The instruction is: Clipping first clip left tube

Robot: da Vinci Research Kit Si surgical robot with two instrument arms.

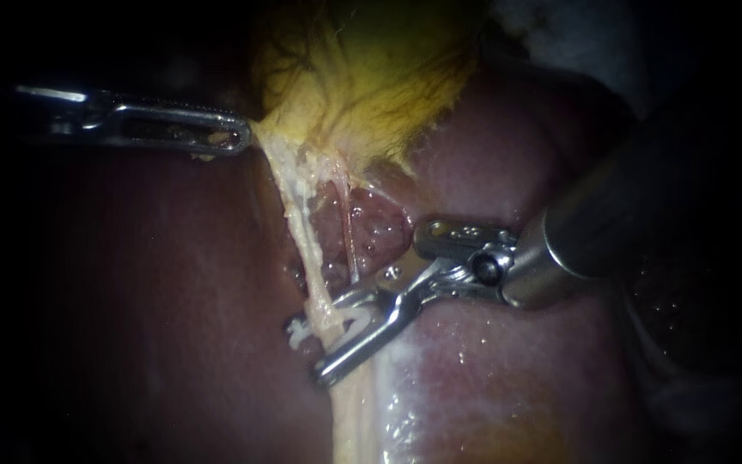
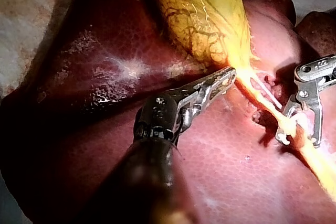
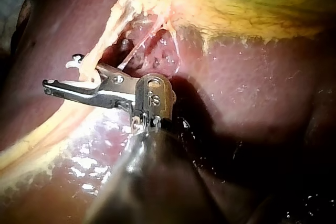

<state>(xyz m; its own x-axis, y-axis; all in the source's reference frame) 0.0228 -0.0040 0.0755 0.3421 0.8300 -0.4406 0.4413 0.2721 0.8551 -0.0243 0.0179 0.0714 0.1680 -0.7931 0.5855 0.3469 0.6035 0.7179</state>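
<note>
The yellow gallbladder (image 1: 371,77) lies on the dark red liver (image 1: 173,283). My left instrument (image 1: 246,137) comes in level from the left, its jaws shut on the gallbladder's neck, which it holds taut. From that neck the pale left tube (image 1: 302,232) runs down, with a thin pink right tube (image 1: 350,232) beside it. My right instrument (image 1: 324,339) reaches in from the right. Its jaws straddle the left tube low down and hold a white clip (image 1: 298,333) around it. The right wrist view shows the same clip (image 3: 73,64) between those jaws (image 3: 65,74).
Between the two tubes a small wet window of raw liver bed (image 1: 380,228) shows. A pale fatty strip (image 1: 362,412) runs on below the clip. In the left wrist view the gallbladder (image 2: 205,14) fills the space ahead of my left instrument (image 2: 228,74).
</note>
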